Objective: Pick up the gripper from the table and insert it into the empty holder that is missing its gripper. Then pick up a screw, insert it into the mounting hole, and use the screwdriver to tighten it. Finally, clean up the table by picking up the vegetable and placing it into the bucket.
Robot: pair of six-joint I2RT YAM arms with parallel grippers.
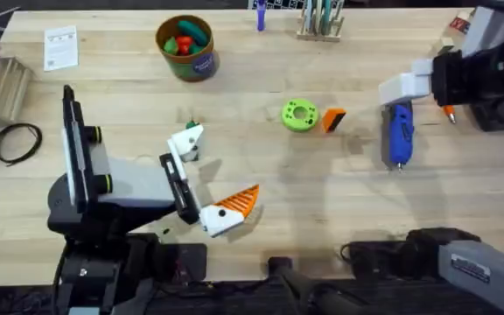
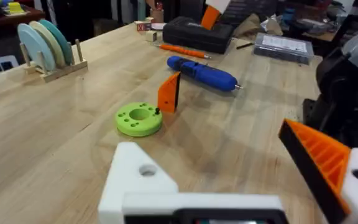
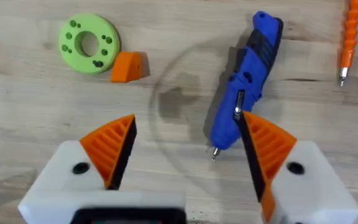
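Worktop (image 1: 261, 175): pale wood. Landmark for every entry below is the green ring disc (image 1: 300, 115), which lies flat near the middle.

1. My left hand (image 1: 213, 175): near the disc, on my left arm's side. It is released and spread wide with nothing between the fingers. One finger carries an orange tip (image 2: 319, 155). I judge the hand is parked low and splayed so its bare finger can be reached.
2. My right hand (image 3: 185, 149): well out from the disc on my right arm's side, above the screwdriver. It is released and both orange pads (image 3: 110, 146) are apart. One pad overlaps the tool's bit end in the wrist view, but I grip nothing.
3. The bucket (image 1: 186, 48): well apart from the disc, toward the far edge on my left side. It stands upright with red and green toy vegetables heaped inside, ready for the clean-up.
4. The screwdriver (image 1: 398, 133): blue, lying flat, near the disc on my right side. Its bit points toward my bases.
5. The holder (image 2: 138, 180): the white tipless finger of my left hand, with its mounting hole facing up.
6. The gripper (image 1: 333, 120): an orange wedge just beside the disc on its screwdriver side, not yet picked up. I judge this to be the first step.
7. The vegetable (image 1: 191, 124): probably the green speck just beyond the holder, though it is too small to confirm.
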